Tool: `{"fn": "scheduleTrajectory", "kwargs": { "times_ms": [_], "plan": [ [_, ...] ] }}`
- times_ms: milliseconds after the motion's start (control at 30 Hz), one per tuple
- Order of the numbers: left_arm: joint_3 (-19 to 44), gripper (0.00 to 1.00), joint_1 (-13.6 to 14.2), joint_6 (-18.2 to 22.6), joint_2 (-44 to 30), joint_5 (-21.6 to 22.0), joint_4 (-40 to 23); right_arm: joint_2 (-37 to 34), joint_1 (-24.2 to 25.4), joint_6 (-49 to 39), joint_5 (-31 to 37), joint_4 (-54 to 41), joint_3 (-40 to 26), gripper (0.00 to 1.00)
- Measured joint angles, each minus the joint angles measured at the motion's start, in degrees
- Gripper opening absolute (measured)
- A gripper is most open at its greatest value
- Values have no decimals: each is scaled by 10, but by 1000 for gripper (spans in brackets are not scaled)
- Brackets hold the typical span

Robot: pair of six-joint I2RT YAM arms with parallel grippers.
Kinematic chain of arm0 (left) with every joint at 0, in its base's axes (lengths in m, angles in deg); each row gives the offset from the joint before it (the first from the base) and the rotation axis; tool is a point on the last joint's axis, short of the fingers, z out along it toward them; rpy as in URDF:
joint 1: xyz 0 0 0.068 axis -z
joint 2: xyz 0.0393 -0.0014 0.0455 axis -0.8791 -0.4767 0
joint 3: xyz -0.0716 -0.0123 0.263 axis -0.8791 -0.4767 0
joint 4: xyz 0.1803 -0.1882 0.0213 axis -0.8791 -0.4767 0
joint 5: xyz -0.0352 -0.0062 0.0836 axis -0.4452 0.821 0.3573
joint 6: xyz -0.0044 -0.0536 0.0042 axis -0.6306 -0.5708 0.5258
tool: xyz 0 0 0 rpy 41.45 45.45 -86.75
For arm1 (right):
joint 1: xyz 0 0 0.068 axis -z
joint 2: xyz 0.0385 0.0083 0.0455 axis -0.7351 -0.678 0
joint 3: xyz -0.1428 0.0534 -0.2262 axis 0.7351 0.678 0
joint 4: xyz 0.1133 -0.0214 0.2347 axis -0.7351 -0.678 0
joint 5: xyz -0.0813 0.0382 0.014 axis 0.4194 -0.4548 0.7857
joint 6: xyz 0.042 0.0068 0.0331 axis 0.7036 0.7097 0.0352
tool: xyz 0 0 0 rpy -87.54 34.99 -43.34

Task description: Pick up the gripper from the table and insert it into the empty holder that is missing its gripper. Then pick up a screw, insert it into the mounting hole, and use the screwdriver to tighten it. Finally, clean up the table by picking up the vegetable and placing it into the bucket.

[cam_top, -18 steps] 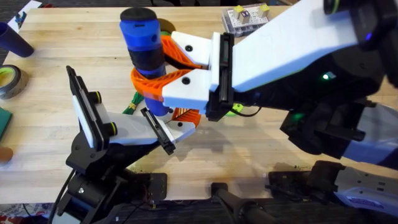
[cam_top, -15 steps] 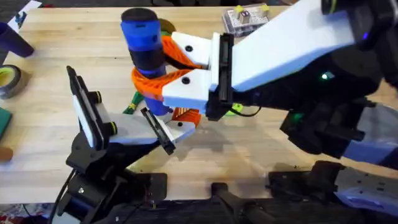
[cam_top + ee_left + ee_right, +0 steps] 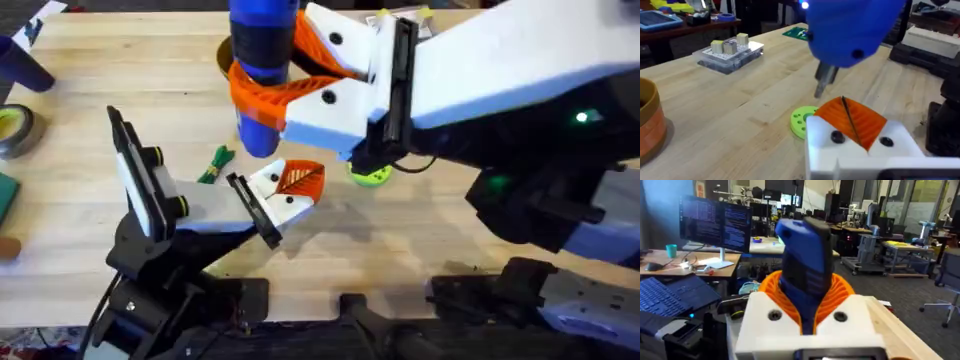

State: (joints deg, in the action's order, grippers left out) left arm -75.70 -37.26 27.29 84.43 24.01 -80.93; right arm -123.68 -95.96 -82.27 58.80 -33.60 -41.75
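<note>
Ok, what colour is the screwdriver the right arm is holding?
Blue with a black band; the screwdriver shows best in the overhead view.

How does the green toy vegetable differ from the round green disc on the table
The vegetable is darker green, leafy and elongated; the green disc is bright lime, flat, round and has holes in it. The vegetable lies beside the upright black-and-white plate, left of the mounted gripper; the disc lies to that piece's right, under the right arm. Both rest flat on the table.

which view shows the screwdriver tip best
The left wrist view: the screwdriver shows its metal bit clear above the table. Overhead shows the blue body from above, held in the right gripper; the right wrist view shows just the handle.
</note>
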Motion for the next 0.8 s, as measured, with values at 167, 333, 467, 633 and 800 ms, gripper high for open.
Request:
{"fn": "scheduleTrajectory", "kwargs": {
  "times_ms": [167,333,467,633,800],
  "plan": [
    [0,13,0,0,0,0,0,5,0,1,0,-3,0,81],
    [0,13,0,0,0,0,0,32,0,1,0,-3,0,83],
    [0,13,0,0,0,0,0,44,0,1,0,1,0,81],
    [0,13,0,0,0,0,0,44,0,1,0,-8,0,82],
    [0,13,0,0,0,0,0,44,0,1,0,-34,0,82]
  ]
}}
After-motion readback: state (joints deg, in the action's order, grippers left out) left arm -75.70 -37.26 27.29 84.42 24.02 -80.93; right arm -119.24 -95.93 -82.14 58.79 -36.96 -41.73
